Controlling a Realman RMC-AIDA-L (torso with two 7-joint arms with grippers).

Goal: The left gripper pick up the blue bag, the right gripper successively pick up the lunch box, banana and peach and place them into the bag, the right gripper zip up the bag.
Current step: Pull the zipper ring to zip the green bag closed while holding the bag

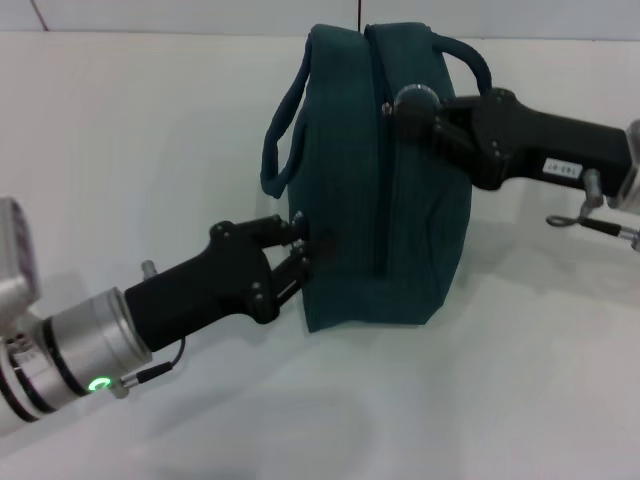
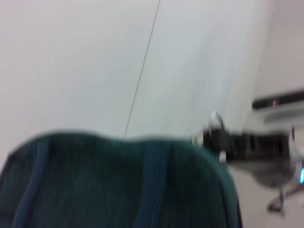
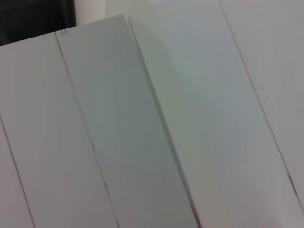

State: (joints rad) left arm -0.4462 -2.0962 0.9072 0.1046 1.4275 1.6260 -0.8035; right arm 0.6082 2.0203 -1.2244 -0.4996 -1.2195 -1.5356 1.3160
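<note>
The right tool (image 1: pixel 408 103), at about 1 o'clock, is pinched on the zipper pull near the top of the blue bag (image 1: pixel 350 190). The left tool (image 1: pixel 305 255), at 8 o'clock, touches the bag's lower side. To finish well, pull steadily along the zipper line while the left holds firm. The bag stands upright at centre on a plain white surface (image 1: pixel 150 150); pale panelled walls show beyond.
</note>
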